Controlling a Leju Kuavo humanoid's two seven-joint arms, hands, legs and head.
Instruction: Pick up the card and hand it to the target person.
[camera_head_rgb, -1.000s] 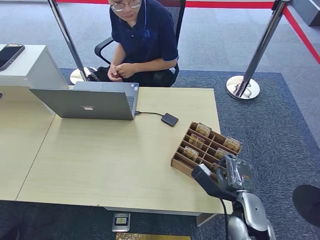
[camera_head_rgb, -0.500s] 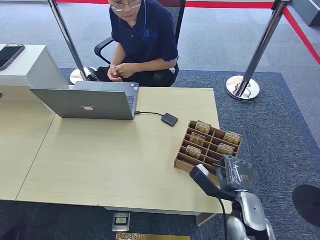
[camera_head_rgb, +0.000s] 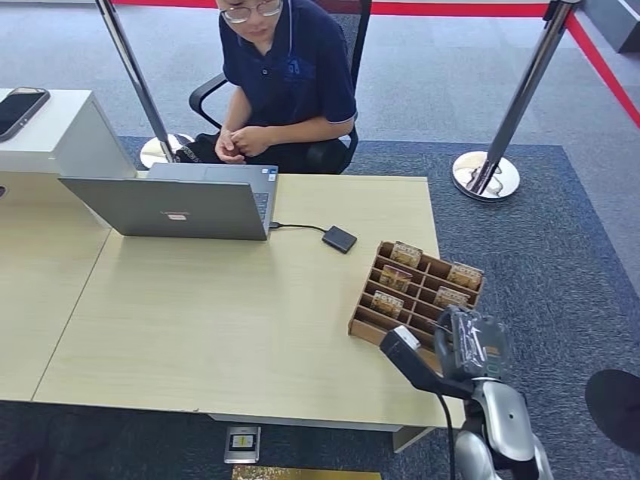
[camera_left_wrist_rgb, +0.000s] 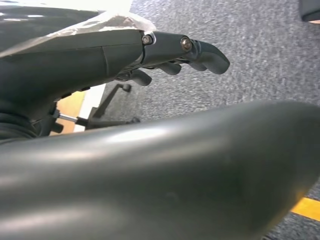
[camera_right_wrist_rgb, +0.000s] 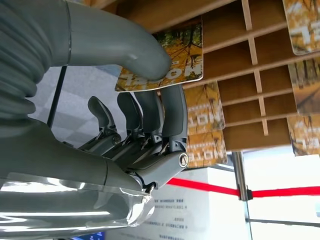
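The right hand (camera_right_wrist_rgb: 151, 125) pinches a card (camera_right_wrist_rgb: 177, 60) between thumb and fingers, just off the near edge of the wooden tray (camera_head_rgb: 423, 285). Its autumn-leaf face reads, probably, "HOTEL", as do the cards (camera_right_wrist_rgb: 205, 107) slotted beyond the fingers. The left hand (camera_left_wrist_rgb: 177, 52) hangs over carpet, fingers loosely extended, holding nothing.

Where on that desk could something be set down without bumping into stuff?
The wide bare stretch between the laptop and the wooden tray is free. It's crowded at the tray, where the right robot hand holds a card.
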